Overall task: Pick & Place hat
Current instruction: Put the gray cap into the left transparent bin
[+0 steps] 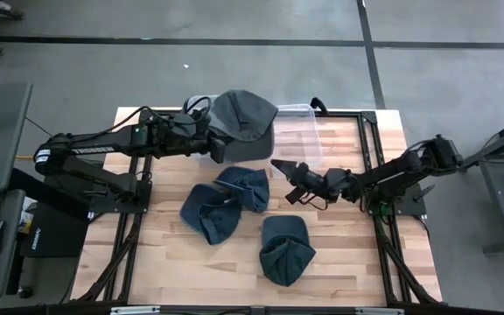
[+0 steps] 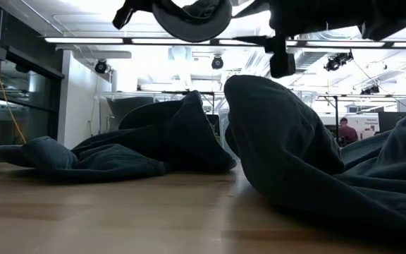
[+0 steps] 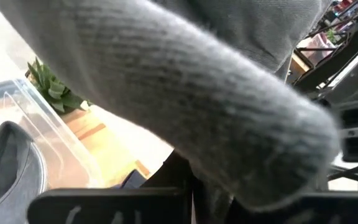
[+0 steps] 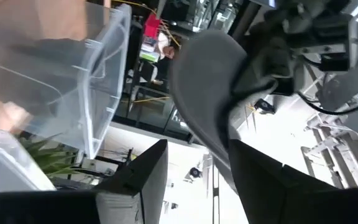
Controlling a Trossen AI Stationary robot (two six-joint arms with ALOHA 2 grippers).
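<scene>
While the wooden tabletop (image 1: 339,254) takes up most of the high view, the action's at its far edge. That's where the clear bin (image 1: 300,131) sits, roughly mid-edge, and it looks like there's already something grey lying inside it in the left wrist view.

The left arm (image 1: 103,144) stretches in from the left edge toward the bin. Its fingers (image 1: 206,140) are clamped tight on a grey hat (image 1: 245,118), which hangs in the air right at the bin's left side, partly over it. In the low view that hat (image 2: 192,17) is way up above the tabletop.

Three more hats are lying on the wood: a pair bunched together near the middle (image 1: 226,203), touching each other, and one on its own closer to the near edge (image 1: 285,249).

The right arm (image 1: 401,171) comes in from the right edge, and its fingers (image 1: 285,169) sit partway apart with nothing between them, hovering just beside the bin's near corner.
</scene>
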